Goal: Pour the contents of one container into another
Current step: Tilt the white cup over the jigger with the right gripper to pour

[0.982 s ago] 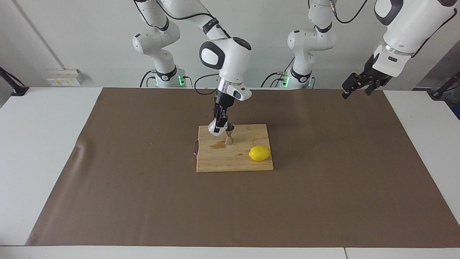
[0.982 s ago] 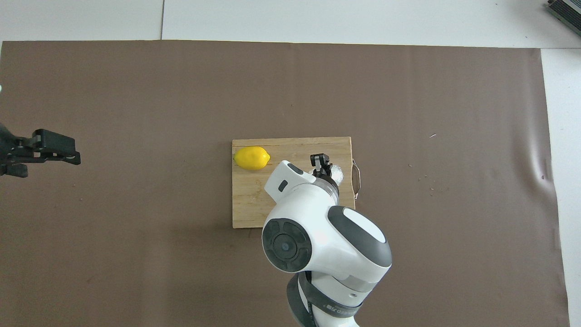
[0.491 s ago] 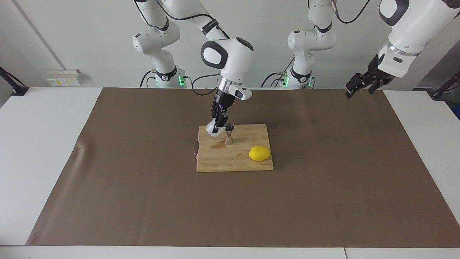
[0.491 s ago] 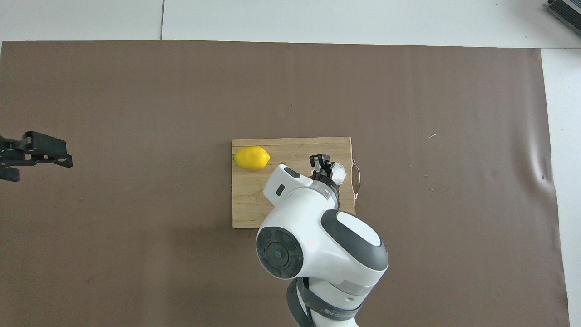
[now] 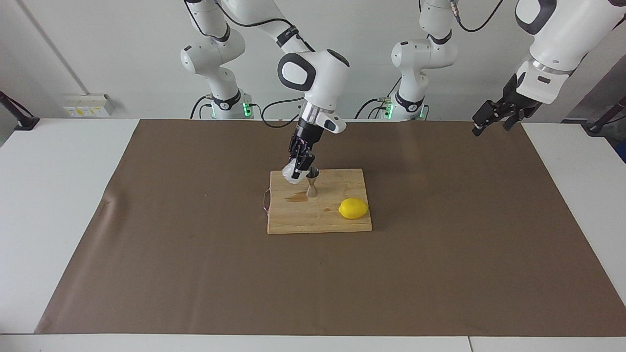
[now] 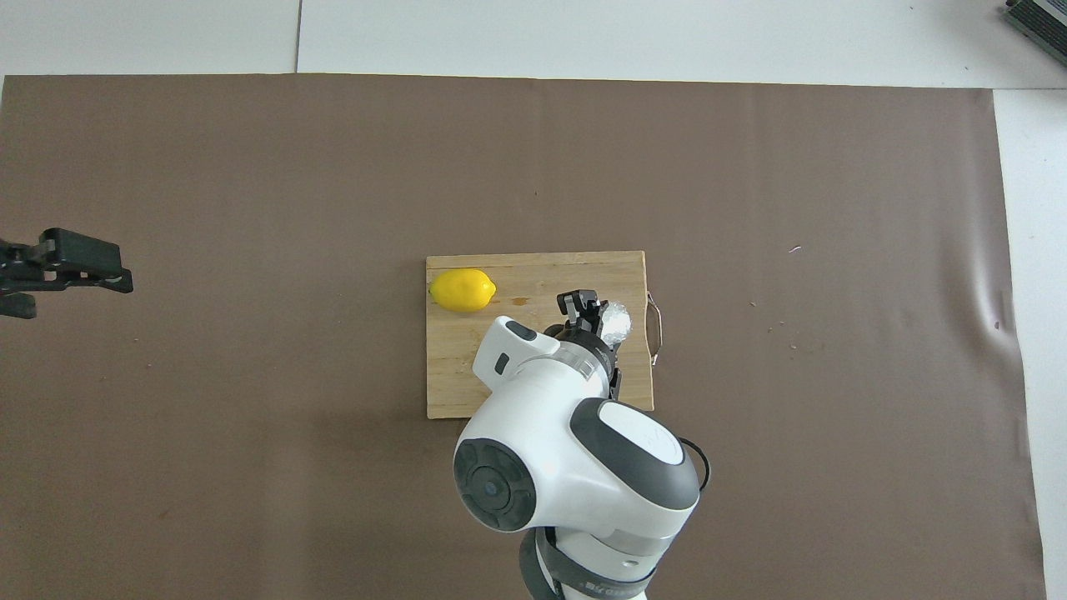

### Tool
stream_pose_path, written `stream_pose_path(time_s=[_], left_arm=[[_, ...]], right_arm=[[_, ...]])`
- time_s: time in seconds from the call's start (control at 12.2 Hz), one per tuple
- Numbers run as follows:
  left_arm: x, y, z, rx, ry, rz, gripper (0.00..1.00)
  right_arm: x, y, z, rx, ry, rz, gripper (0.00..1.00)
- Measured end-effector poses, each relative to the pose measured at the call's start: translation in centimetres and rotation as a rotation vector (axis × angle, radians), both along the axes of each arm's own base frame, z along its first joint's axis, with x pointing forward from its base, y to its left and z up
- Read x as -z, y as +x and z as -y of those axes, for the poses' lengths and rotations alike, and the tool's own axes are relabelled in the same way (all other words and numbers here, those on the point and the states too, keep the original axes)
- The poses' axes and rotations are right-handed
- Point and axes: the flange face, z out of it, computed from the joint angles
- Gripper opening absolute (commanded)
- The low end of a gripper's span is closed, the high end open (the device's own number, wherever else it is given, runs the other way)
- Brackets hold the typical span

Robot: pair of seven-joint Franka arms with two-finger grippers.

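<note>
Right tool (image 5: 299,171) pinching the ribbed cup (image 5: 290,175), tipped over the jigger (image 5: 312,186), jigger upright on the cutting board (image 5: 318,222) mid-table, lemon (image 5: 353,208) beside it, left tool (image 5: 481,119) spread, waiting over the brown mat (image 5: 440,244) at its arm's end.

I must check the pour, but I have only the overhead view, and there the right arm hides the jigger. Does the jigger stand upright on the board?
Observer: Yes. In the facing view the jigger stands upright on the cutting board, nearer to the robots than the lemon.
Operator: And where is the cup in height?
Observer: The right tool holds the cup off the board, above the jigger's top rim and tipped toward it, at the right arm's end.
Operator: Is there any spill?
Observer: A dark, wet-looking patch lies on the board beside the jigger's foot.
</note>
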Motion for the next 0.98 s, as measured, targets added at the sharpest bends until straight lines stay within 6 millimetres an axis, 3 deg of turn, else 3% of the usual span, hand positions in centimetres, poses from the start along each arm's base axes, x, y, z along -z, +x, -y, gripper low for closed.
stream_pose_path(time_s=[0.98], left_arm=[[0.0,-0.9,-0.3,-0.002,0.002,-0.057,1.0]], right_arm=[[0.4,-1.1,-1.0,-0.096,-0.086,0.022,0.0]])
